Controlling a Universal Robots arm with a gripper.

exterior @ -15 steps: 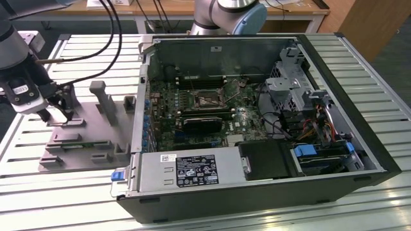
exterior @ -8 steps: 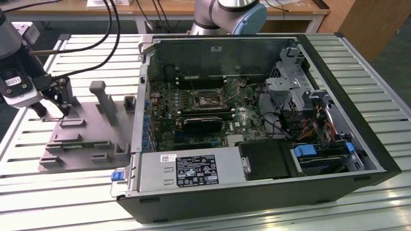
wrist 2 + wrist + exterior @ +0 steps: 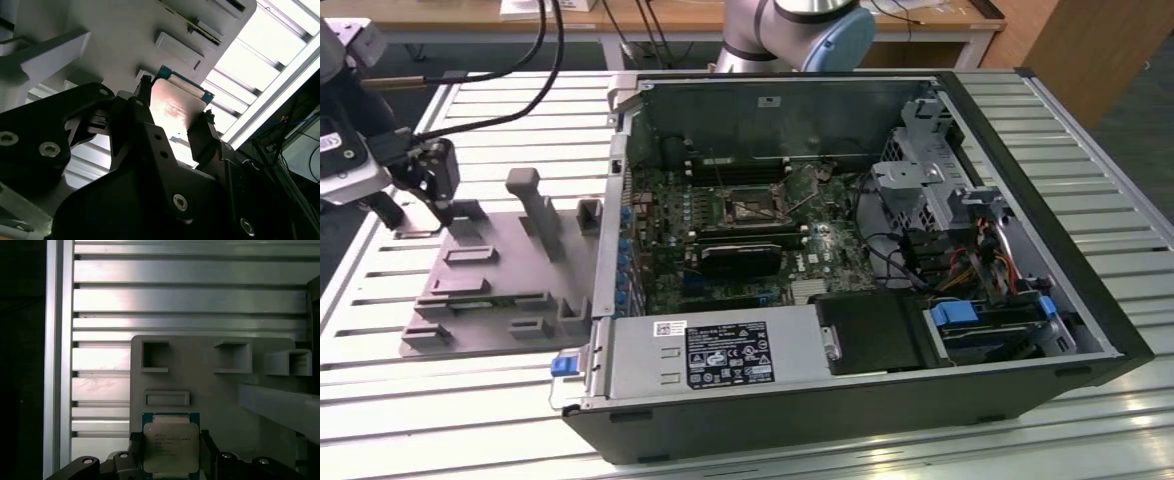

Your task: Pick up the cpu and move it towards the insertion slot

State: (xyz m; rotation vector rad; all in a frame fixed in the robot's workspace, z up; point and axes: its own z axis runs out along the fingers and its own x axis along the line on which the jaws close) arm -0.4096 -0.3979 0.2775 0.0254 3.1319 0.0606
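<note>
The cpu (image 3: 170, 444), a small square chip with a shiny metal top and a thin green rim, sits between my gripper's (image 3: 170, 454) two dark fingers, which are shut on its opposite edges. In the second wrist view the cpu (image 3: 176, 102) shows tilted in the gripper (image 3: 175, 114), just over the grey fixture plate (image 3: 125, 35). In the exterior view the gripper (image 3: 418, 203) hangs over the plate's far corner at the exterior view's left. The insertion slot (image 3: 750, 207), a dark square socket in a silvery bracket, lies on the motherboard inside the open computer case, well off toward the exterior view's right.
The grey fixture plate (image 3: 487, 285) with raised blocks and an upright post (image 3: 534, 205) lies on the slatted metal table (image 3: 440, 390). The case wall (image 3: 616, 180) stands between plate and motherboard. Inside are a black ribbed block (image 3: 736, 258), cables and a drive cage (image 3: 947, 190).
</note>
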